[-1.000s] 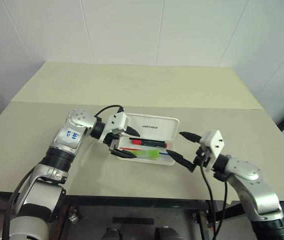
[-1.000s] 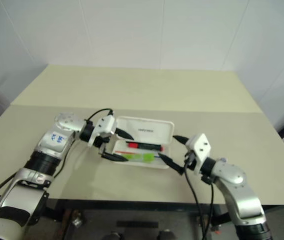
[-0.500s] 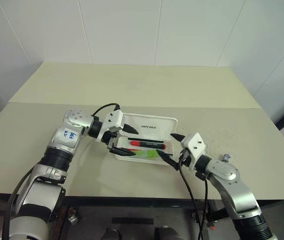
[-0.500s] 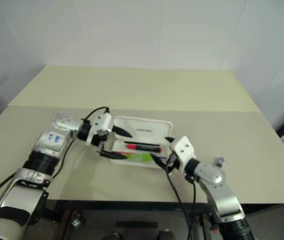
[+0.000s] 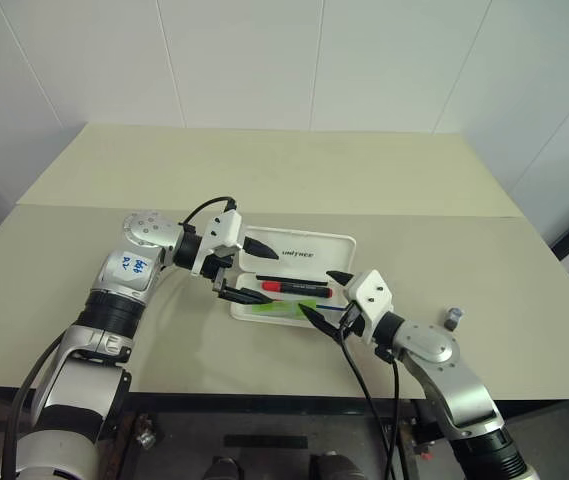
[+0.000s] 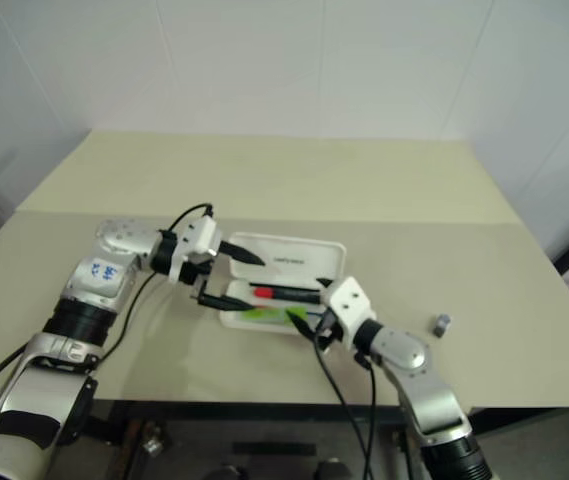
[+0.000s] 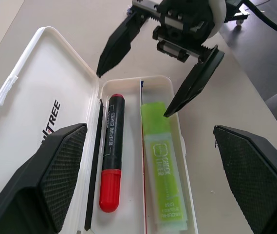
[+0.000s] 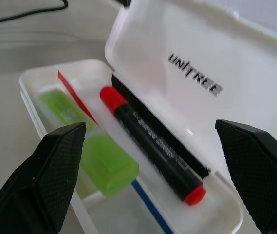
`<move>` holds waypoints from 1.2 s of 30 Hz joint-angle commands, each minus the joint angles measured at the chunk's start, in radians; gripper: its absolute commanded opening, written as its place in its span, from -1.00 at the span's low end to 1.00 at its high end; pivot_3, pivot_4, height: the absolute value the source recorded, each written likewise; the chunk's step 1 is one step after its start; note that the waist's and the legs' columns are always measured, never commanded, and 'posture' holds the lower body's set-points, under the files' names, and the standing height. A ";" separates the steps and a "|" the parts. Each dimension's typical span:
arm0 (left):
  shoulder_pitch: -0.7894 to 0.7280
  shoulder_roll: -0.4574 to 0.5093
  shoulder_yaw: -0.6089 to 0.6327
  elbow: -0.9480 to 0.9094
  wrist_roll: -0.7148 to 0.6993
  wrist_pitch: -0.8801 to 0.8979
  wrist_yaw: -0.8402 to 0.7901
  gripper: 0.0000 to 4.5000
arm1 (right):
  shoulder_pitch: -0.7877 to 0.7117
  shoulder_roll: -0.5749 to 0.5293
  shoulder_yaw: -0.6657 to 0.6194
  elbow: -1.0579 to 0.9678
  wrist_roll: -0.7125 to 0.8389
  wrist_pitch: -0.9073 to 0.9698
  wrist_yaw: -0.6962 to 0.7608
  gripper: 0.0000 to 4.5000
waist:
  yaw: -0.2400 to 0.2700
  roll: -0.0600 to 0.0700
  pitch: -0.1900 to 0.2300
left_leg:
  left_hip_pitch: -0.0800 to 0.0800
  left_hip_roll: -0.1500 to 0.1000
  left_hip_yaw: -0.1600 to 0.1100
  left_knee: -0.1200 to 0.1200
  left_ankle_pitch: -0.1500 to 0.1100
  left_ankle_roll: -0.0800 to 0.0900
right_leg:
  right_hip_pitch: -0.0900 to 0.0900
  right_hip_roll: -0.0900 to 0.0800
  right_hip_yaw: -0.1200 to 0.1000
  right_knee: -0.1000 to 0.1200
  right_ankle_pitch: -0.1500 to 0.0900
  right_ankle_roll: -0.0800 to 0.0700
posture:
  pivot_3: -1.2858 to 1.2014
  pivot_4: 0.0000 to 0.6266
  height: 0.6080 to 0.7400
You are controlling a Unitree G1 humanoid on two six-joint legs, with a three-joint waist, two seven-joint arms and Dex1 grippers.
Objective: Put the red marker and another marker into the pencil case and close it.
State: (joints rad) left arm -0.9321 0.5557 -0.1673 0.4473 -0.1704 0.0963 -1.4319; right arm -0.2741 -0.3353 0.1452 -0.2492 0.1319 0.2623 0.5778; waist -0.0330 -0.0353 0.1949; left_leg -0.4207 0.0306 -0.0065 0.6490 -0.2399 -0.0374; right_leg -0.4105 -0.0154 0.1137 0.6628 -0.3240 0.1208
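Near the desk's [image 5: 114, 170] front edge, the pencil case [image 5: 309, 250] lies open with the red marker [image 7: 111, 156] and green marker [image 7: 162, 165] inside. Both the left gripper [image 5: 247, 270] and right gripper [image 5: 321, 295] gape wide, empty. The stiff, light lid probably closes best pushed at its free edge.

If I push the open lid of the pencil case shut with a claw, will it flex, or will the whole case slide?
The pencil case looks like thin hard plastic, so its lid should probably swing stiffly on the hinge. It lies flat on the smooth table and looks light, so it may slide. The red marker and green marker lie low inside.
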 commanded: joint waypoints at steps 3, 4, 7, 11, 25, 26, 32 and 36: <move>-0.012 0.007 0.034 -0.021 -0.037 -0.013 -0.006 0.98 | -0.011 -0.025 -0.073 -0.105 0.065 0.016 0.003 1.00 | 0.001 0.000 0.000 | 0.000 0.000 0.000 0.000 0.000 0.000 | 0.000 0.000 0.000 0.000 0.000 0.000 | 0.03 -0.52 1.00; -0.012 0.007 0.034 -0.020 -0.038 -0.016 -0.007 0.98 | -0.011 -0.030 -0.074 -0.098 0.056 0.019 -0.005 1.00 | 0.001 0.000 0.000 | 0.000 0.000 0.000 0.000 0.000 0.000 | 0.000 0.000 0.000 0.000 0.000 0.000 | 0.03 -0.52 1.00; -0.013 0.001 0.037 -0.017 -0.045 -0.021 -0.006 0.98 | -0.015 -0.046 -0.062 -0.050 0.001 0.021 -0.032 1.00 | 0.001 0.000 0.000 | 0.000 0.000 0.000 0.000 0.000 0.000 | 0.000 0.000 0.000 0.000 0.000 0.000 | 0.03 -0.52 1.00; -0.018 0.001 0.058 -0.012 -0.085 -0.020 -0.030 0.98 | -0.023 -0.034 -0.038 -0.011 -0.037 0.018 -0.053 1.00 | -0.001 0.000 0.000 | 0.000 0.000 0.000 0.000 0.000 0.000 | 0.000 0.000 0.000 0.000 0.000 0.000 | 0.03 -0.52 1.00; -0.043 0.064 0.116 0.103 -0.081 -0.107 -0.038 0.98 | -0.032 0.029 0.060 -0.020 -0.061 0.020 -0.040 1.00 | -0.004 0.000 0.000 | 0.000 0.000 0.000 0.000 0.000 0.000 | 0.000 0.000 0.000 0.000 0.000 0.000 | 0.03 -0.52 1.00; -0.043 0.064 0.115 0.105 -0.081 -0.110 -0.037 0.98 | -0.035 0.033 0.061 -0.021 -0.063 0.020 -0.045 1.00 | -0.003 0.000 0.000 | 0.000 0.000 0.000 0.000 0.000 0.000 | 0.000 0.000 0.000 0.000 0.000 0.000 | 0.03 -0.52 1.00; -0.028 0.066 0.117 0.088 -0.092 -0.112 -0.036 0.98 | -0.037 0.022 -0.008 -0.072 -0.026 0.036 -0.054 1.00 | -0.002 0.000 0.000 | 0.000 0.000 0.000 0.000 0.000 0.000 | 0.000 0.000 0.000 0.000 0.000 0.000 | 0.03 -0.52 1.00; -0.016 0.068 0.121 0.078 -0.098 -0.113 -0.036 0.98 | 0.005 -0.010 -0.061 -0.130 0.003 0.055 -0.046 1.00 | 0.000 0.000 0.000 | 0.000 0.000 0.000 0.000 0.000 0.000 | 0.000 0.000 0.000 0.000 0.000 0.000 | 0.03 -0.52 1.00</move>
State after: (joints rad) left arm -0.9423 0.6099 -0.0770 0.5603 -0.2495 -0.0059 -1.4703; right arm -0.2804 -0.3387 0.1106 -0.3256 0.1099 0.3132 0.5309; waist -0.0331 -0.0354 0.1949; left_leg -0.4209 0.0307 -0.0067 0.6483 -0.2399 -0.0374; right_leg -0.4106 -0.0156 0.1134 0.6620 -0.3240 0.1207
